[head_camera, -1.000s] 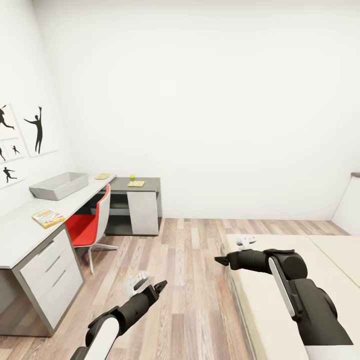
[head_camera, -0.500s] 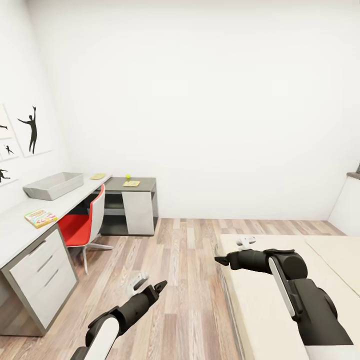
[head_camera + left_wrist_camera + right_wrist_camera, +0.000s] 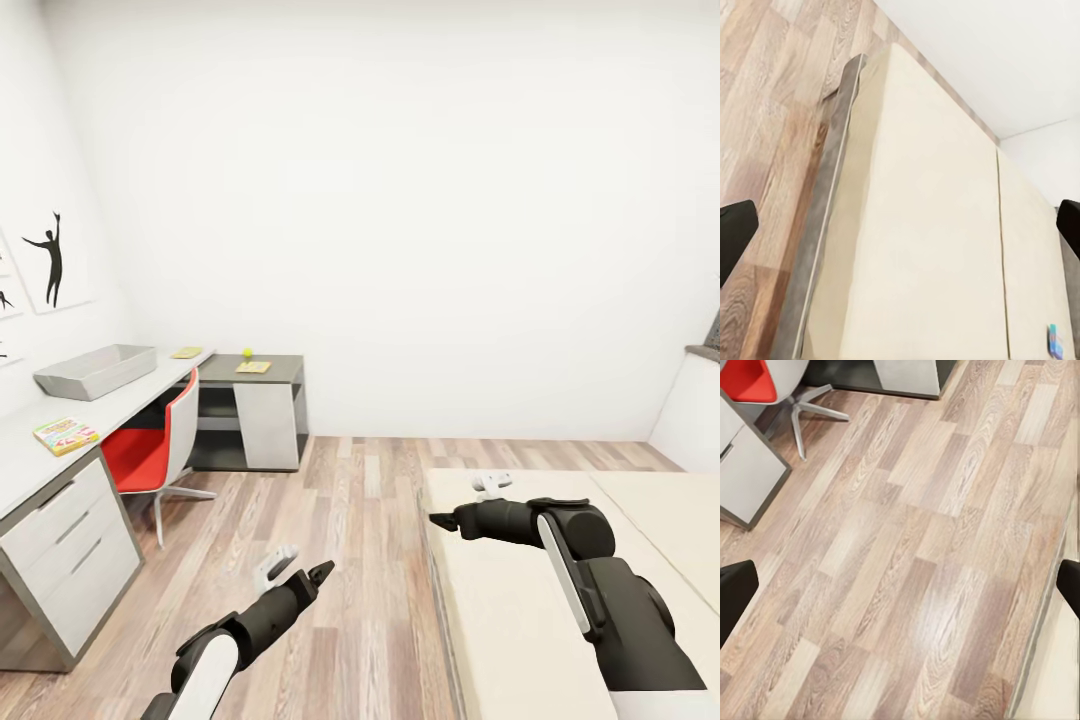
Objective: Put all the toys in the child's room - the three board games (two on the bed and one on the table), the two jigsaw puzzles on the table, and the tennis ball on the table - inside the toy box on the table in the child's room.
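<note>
Looks like nothing's packed yet: toy box [image 3: 95,371] seems empty, a board game [image 3: 65,435] sits on the table [image 3: 25,465], and both the left pincer [image 3: 296,567] and right pincer [image 3: 462,503] hang apart, holding nothing.

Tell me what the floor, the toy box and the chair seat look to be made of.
Floor: wood-look planks, mixed brown tones with grain; a soft sheen in the right wrist view suggests a sealed or laminate finish.
Toy box: probably moulded plastic, uniform pale grey, matte, rounded rim.
Chair seat: solid red, smooth; plastic or tight upholstery, cannot tell which.
</note>
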